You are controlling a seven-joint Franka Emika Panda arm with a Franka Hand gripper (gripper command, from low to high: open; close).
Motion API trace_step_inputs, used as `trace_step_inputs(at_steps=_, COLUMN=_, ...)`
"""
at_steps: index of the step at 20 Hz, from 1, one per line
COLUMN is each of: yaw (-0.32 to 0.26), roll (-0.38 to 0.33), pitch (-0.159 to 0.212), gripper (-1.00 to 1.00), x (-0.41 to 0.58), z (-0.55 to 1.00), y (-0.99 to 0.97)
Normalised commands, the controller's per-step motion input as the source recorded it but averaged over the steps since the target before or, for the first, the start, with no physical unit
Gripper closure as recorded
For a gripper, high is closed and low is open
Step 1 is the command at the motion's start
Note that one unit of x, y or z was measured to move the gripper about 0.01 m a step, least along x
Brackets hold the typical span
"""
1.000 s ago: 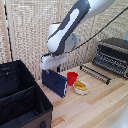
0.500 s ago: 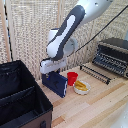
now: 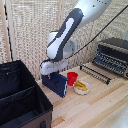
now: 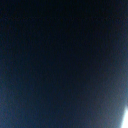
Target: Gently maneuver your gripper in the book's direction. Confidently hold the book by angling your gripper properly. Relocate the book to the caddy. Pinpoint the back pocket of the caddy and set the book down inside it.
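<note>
My pincer (image 3: 51, 70) sits directly on top of the book (image 3: 56, 83), at its upper edge. The book stands on edge on the desk (image 3: 95, 107), tilted, long axis running roughly from the exterior view's left toward the right and slightly forward. Fingers are hidden behind the hand body and the cover; I cannot tell whether they are spread or already pinching the book. Wrist view: nothing but dark navy blur, which I judge to be the cover filling the lens.

The red cup (image 3: 72, 78) is just beside the book on the exterior view's right.

The caddy (image 3: 20, 100) lies to the exterior view's left of the book, near, and closer to that camera. 1 divider (image 3: 17, 95) splits it into 2 compartments; the back pocket (image 3: 12, 79) is the one beyond the divider. Judgement: the carry goes leftward in the exterior view, lifting over the caddy wall first.
</note>
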Motion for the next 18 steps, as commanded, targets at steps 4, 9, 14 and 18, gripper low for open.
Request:
trace_step_inputs(at_steps=4, yaw=-0.115, roll=-0.124, pitch=-0.008, gripper=1.0, x=-0.046, z=-0.08, y=0.53)
trace_step_inputs(at_steps=9, yaw=-0.267, roll=-0.039, pitch=-0.005, gripper=1.0, x=-0.018, z=0.37, y=0.26)
trace_step_inputs(at_steps=14, yaw=-0.205, roll=0.005, pitch=0.025, gripper=1.0, x=0.135, z=0.98, y=0.02)
trace_step_inputs(at_steps=18, yaw=-0.091, roll=-0.007, pitch=0.051, gripper=1.0, x=0.268, z=1.0, y=0.1)
